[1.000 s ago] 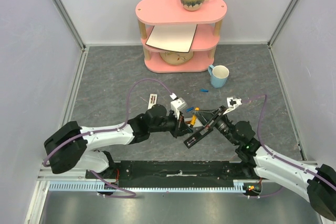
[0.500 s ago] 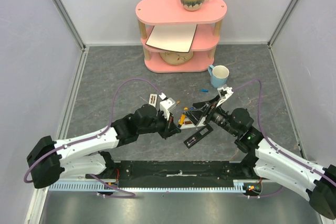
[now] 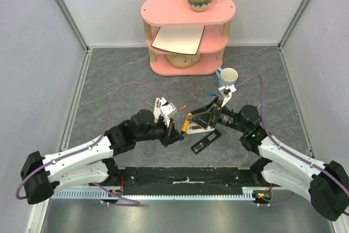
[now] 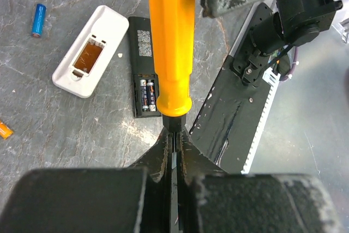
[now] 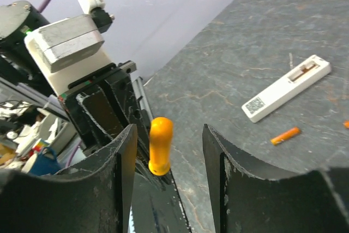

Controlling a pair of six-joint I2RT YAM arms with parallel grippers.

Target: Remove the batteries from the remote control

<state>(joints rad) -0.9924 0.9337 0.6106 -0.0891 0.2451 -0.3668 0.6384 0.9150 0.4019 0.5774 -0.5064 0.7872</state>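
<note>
A black remote control (image 4: 143,64) lies face down with its compartment open, and two batteries (image 4: 147,92) sit in it. Beside it a white remote (image 4: 90,53) shows an empty bay. Loose on the table are a blue battery (image 4: 38,19) and an orange battery (image 5: 285,135). My left gripper (image 4: 174,135) is shut on the thin shaft of an orange-handled screwdriver (image 4: 169,42). My right gripper (image 5: 169,135) stands open with its jaws either side of that handle (image 5: 160,144), a gap on both sides. In the top view both grippers meet above the black remote (image 3: 206,141).
A second white remote (image 3: 158,103) lies left of centre. A blue mug (image 3: 227,78) stands behind the right arm. The pink shelf (image 3: 187,10) at the back holds a brown mug, a board and a bowl. Side walls enclose the table.
My right gripper was shut and now stands open around the handle. Both wrists have shifted left and up, and the left gripper has kept hold of the screwdriver.
</note>
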